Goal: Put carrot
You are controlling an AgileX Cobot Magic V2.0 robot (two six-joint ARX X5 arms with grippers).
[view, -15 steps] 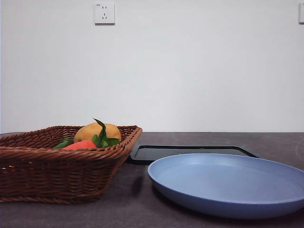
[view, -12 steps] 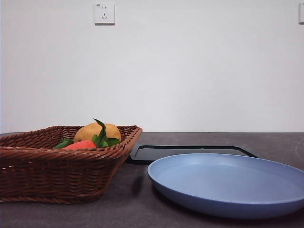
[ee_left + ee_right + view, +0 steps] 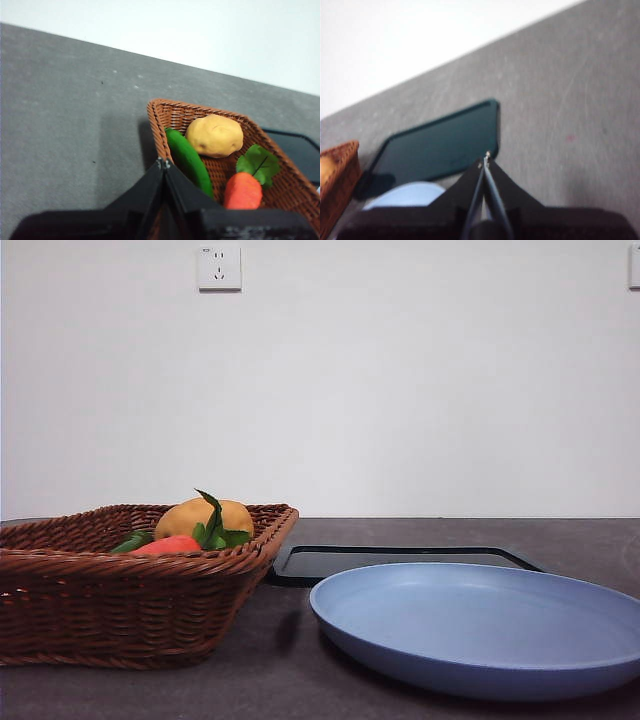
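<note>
The orange-red carrot (image 3: 243, 190) with green leaves lies in the brown wicker basket (image 3: 159, 116), beside a yellowish potato (image 3: 214, 135) and a green vegetable (image 3: 189, 161). In the front view the carrot (image 3: 168, 545) shows just above the basket's rim (image 3: 150, 565), with the potato (image 3: 192, 515) behind it. My left gripper (image 3: 164, 162) is shut and empty, held above the basket's near corner. My right gripper (image 3: 485, 157) is shut and empty, above the table near the black tray (image 3: 440, 145). Neither gripper shows in the front view.
A large blue plate (image 3: 480, 625) lies on the dark table to the right of the basket; it also shows in the right wrist view (image 3: 405, 195). A flat black tray (image 3: 400, 560) lies behind it. A white wall stands behind the table.
</note>
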